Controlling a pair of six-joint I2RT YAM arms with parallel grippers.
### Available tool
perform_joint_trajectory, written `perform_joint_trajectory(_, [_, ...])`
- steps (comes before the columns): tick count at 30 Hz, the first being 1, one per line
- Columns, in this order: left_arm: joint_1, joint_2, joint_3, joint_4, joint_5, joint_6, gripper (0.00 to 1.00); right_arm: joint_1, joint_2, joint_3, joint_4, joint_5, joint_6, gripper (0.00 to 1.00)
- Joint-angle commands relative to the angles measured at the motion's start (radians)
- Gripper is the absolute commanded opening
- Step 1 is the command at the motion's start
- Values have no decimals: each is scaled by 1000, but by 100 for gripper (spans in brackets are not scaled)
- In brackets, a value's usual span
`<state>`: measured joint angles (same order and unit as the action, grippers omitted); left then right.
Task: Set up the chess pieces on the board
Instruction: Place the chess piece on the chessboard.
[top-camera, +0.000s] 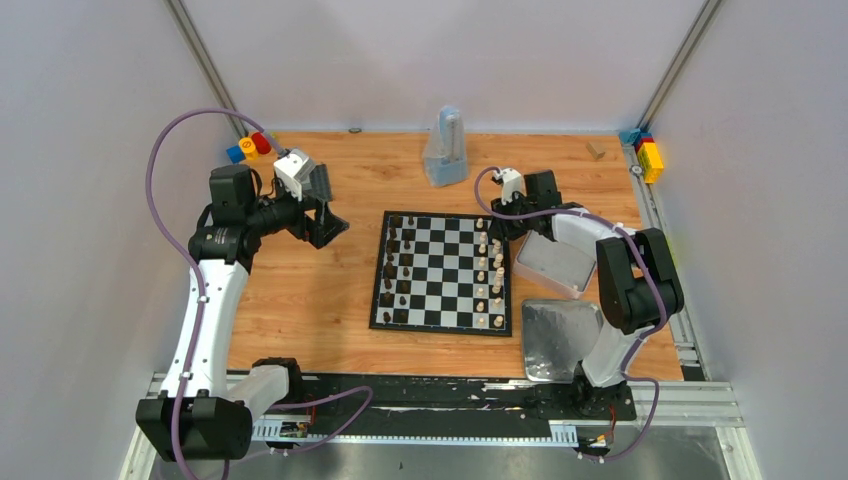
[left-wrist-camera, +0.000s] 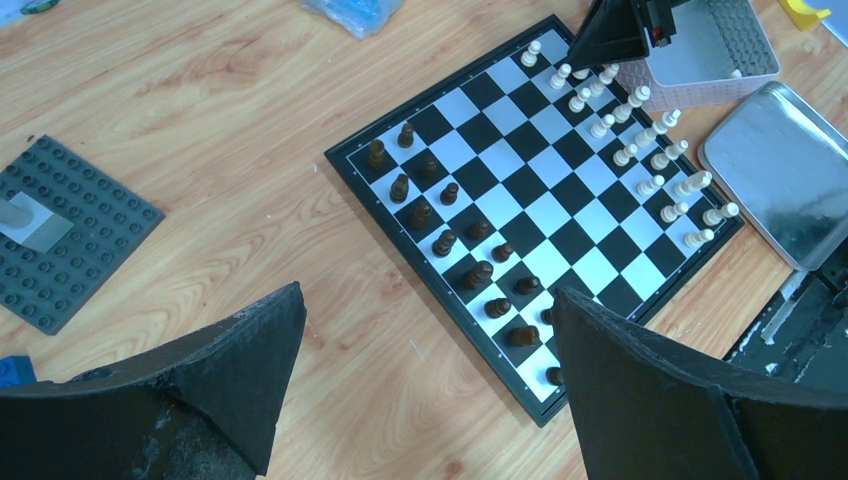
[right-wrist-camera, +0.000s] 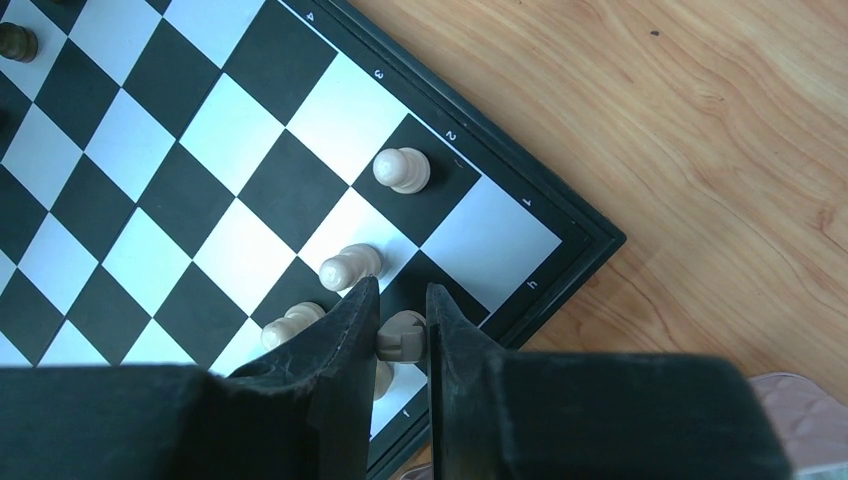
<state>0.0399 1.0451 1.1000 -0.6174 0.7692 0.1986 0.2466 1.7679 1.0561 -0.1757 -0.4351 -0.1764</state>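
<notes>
The board (top-camera: 446, 272) lies mid-table. Dark chess pieces (top-camera: 403, 270) stand in its two left columns and cream pieces (top-camera: 481, 290) in its two right columns. My right gripper (top-camera: 497, 230) is over the board's far right corner. In the right wrist view it (right-wrist-camera: 402, 312) is shut on a cream rook (right-wrist-camera: 402, 336) above the squares by the board (right-wrist-camera: 150, 170) edge, with cream pawns (right-wrist-camera: 402, 169) close by. I cannot tell whether the rook touches the board. My left gripper (top-camera: 325, 215) hangs open and empty over bare wood left of the board (left-wrist-camera: 560, 210).
A shallow bin (top-camera: 555, 262) and a silver tray (top-camera: 560, 335) sit right of the board. A clear plastic bag (top-camera: 445, 150) lies behind it. Toy blocks are at the far left (top-camera: 250, 147) and far right (top-camera: 648, 155) corners. A grey studded baseplate (left-wrist-camera: 60, 235) lies left.
</notes>
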Motion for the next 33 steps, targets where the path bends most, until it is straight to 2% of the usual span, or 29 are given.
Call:
perform_joint_trajectory(1, [5, -23, -6, 18, 18, -9, 100, 9, 13, 44, 32, 2, 9, 13])
perform_joint_trajectory(15, [5, -25, -6, 14, 18, -1, 100, 16, 1, 38, 40, 22, 5, 35])
perform_joint_trajectory(25, [6, -23, 3, 9, 22, -5, 100, 14, -63, 35, 34, 49, -11, 37])
perform_joint_trajectory(33, [6, -20, 12, 6, 22, -1, 100, -7, -202, 51, -7, 65, -8, 40])
